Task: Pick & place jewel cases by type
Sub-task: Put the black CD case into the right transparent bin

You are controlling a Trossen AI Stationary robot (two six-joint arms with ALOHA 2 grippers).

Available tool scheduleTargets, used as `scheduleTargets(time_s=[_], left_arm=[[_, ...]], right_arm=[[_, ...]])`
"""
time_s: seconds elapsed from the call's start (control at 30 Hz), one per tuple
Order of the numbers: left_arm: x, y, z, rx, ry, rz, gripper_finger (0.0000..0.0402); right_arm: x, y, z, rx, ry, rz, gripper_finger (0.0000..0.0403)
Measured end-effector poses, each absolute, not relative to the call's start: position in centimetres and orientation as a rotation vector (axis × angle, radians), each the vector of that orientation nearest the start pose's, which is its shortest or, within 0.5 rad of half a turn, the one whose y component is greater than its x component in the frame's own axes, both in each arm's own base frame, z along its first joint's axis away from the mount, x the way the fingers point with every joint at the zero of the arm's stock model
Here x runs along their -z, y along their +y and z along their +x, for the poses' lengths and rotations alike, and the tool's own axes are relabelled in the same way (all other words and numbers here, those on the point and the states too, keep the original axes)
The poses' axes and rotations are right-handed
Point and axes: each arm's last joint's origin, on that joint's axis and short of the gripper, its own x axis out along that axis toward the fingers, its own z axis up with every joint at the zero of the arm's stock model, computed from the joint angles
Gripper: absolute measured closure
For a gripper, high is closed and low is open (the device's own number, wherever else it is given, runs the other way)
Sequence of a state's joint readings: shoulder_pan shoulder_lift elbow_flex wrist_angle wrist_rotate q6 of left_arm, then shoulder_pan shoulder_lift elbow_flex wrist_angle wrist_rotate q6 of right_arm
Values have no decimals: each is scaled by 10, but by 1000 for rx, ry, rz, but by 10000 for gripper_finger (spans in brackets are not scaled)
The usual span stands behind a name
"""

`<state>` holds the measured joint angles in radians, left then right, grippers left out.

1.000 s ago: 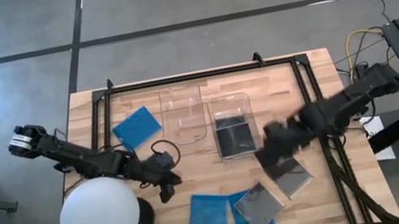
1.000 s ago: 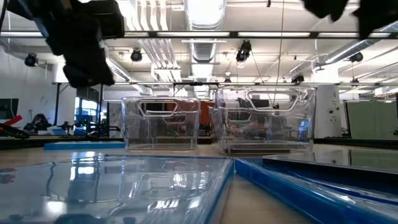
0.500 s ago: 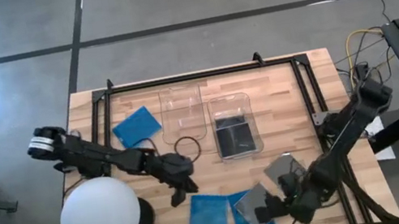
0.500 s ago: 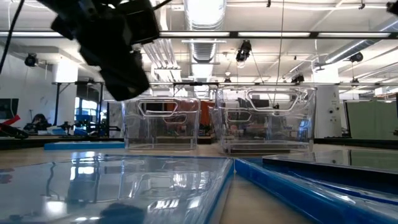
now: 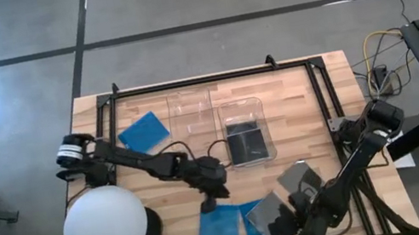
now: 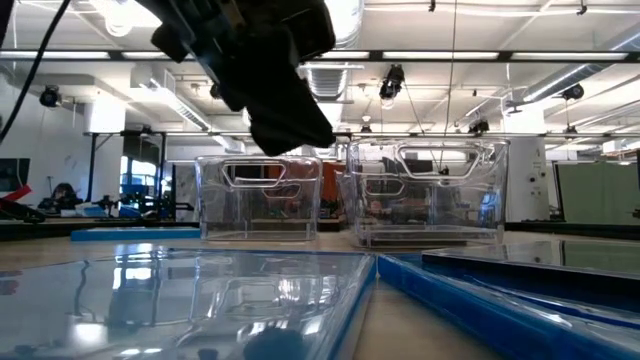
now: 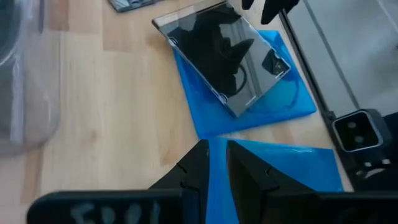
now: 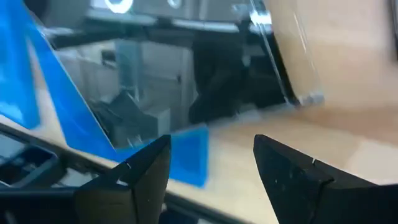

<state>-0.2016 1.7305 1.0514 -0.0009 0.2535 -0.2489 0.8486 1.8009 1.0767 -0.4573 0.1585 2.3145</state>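
Observation:
Several jewel cases lie flat on the table. A blue one (image 5: 219,230) sits near the near edge, and a dark glossy one (image 5: 268,213) rests on another blue one (image 5: 256,234) beside it. A grey case (image 5: 302,179) lies to their right, a blue case (image 5: 145,131) lies far left, and a dark case (image 5: 246,141) is in a clear bin. My left gripper (image 5: 210,201) hovers shut above the far edge of the near blue case (image 7: 273,168). My right gripper (image 5: 282,227) is open and low, facing the dark case (image 8: 186,74) from the near side.
Two clear bins (image 5: 192,119) (image 5: 243,122) stand side by side at the table's middle. A big white ball (image 5: 106,227) sits at the near left corner. A black frame (image 5: 186,84) runs along the table's far and side edges.
My left gripper has travelled toward the table's right, from beside the white ball to above the near blue case. My right gripper has swung from the table's middle toward the near edge and come down low by the dark case on blue. Only the grey case has moved, slightly toward the far edge.

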Motion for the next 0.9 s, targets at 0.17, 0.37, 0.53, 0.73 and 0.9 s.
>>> scheduleTargets(time_s=[0.17, 0.37, 0.53, 0.73, 0.9], left_arm=[[-192, -83, 369, 365, 739, -198, 365], [-185, -84, 379, 356, 752, -178, 365], [-172, -85, 382, 348, 790, -183, 365], [-157, -87, 384, 339, 830, -199, 365], [-151, -87, 385, 331, 849, -214, 365]], right_arm=[[-147, 249, 229, 798, 929, 1367, 179], [-135, 249, 228, 816, 919, 1321, 179], [-132, 247, 230, 820, 875, 1307, 179], [-131, 240, 235, 830, 808, 1302, 179], [-131, 235, 242, 831, 716, 1298, 179]])
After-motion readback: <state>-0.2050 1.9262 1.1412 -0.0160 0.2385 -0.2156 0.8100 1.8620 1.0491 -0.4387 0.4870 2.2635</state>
